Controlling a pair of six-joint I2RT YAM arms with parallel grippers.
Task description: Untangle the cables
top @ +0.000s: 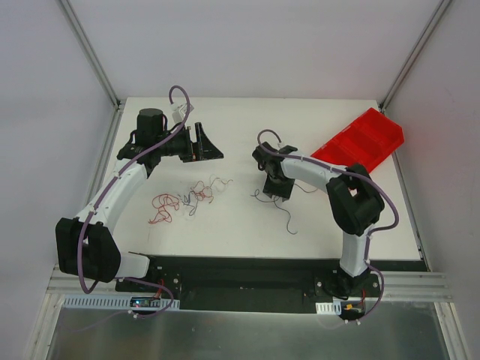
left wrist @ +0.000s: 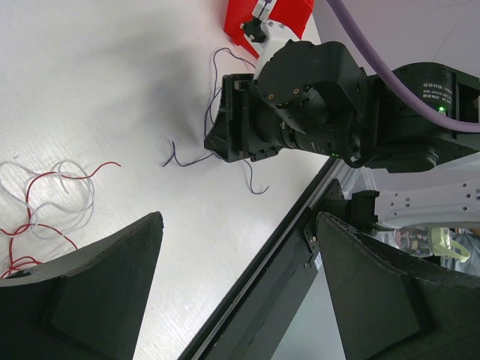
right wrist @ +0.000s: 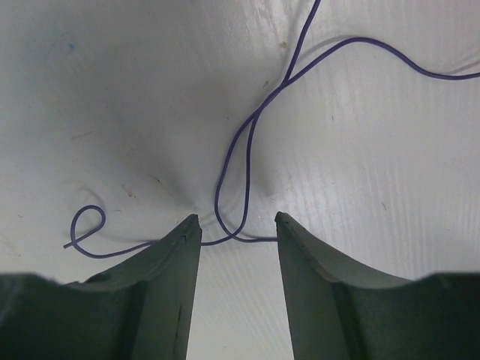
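- The right gripper [right wrist: 237, 219] points straight down, tips at the table [top: 337, 217], jaws apart astride a loop of the purple cable [right wrist: 283, 82]; it seems poised to pinch this strand, which lies clear of the others.
- The left gripper [left wrist: 238, 221] hovers wide open beyond the red-and-whitish tangle of cables [top: 196, 192]; it is probably on standby.

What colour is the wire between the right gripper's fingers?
Purple; the wire shows best in the right wrist view.

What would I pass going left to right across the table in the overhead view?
In order: red wires → mixed wire tangle → right gripper → red bin.
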